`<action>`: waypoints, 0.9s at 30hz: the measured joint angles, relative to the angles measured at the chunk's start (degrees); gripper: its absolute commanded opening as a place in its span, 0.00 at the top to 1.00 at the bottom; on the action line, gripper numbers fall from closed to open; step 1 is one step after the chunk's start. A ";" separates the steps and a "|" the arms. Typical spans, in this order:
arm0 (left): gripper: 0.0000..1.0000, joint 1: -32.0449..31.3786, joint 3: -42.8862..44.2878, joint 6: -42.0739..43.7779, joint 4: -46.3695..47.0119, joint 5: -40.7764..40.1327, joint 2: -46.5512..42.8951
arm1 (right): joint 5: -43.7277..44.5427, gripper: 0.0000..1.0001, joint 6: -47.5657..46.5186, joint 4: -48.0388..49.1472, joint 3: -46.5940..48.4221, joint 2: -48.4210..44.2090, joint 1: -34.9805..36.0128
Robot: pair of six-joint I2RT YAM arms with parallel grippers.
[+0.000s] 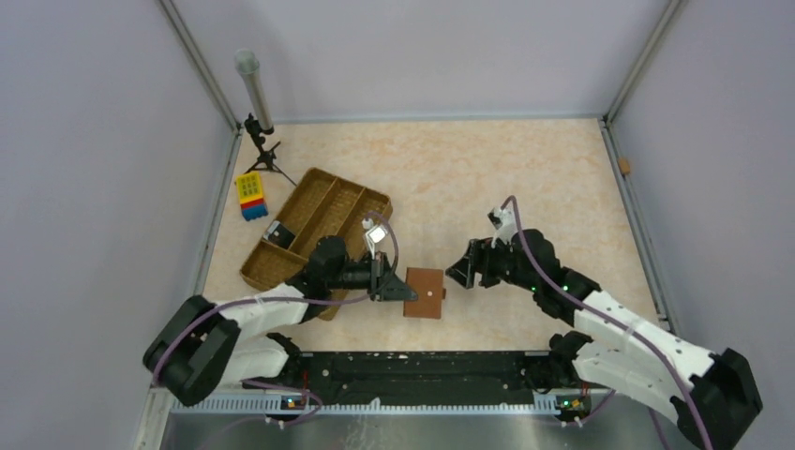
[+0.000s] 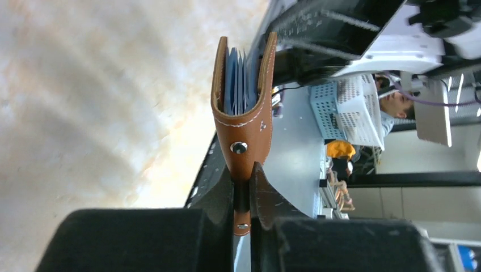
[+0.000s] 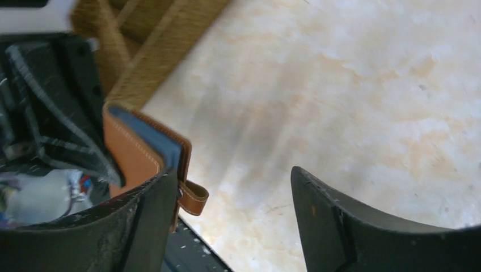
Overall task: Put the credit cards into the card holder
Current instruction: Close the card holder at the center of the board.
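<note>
Tabletop (image 1: 506,178) stretches wide beyond card holder's (image 1: 424,292) far edge.

You see the credit cards (image 2: 237,79) only as thin blue edges inside the card holder (image 2: 245,133); you cannot count them. The left claw (image 2: 242,190) covers part of the holder's strap. The small grey item (image 1: 277,232) in the tray (image 1: 347,181) is too small to identify.

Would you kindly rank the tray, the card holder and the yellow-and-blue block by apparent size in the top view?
Largest: the tray. Then the card holder and the yellow-and-blue block, nearly alike; the holder seems slightly broader.
</note>
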 measured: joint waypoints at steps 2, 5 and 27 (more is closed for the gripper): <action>1.00 1.60 3.23 2.82 -6.62 3.39 -4.81 | -3.10 0.24 -1.90 0.50 0.00 -5.66 -0.07; 1.00 4.37 10.36 5.38 -13.92 11.41 -10.73 | -13.64 0.29 -5.25 4.04 0.07 -14.05 -0.17; 1.00 8.94 13.79 5.75 -25.81 21.49 -12.83 | -42.34 0.66 -2.95 16.55 0.57 -1.81 0.09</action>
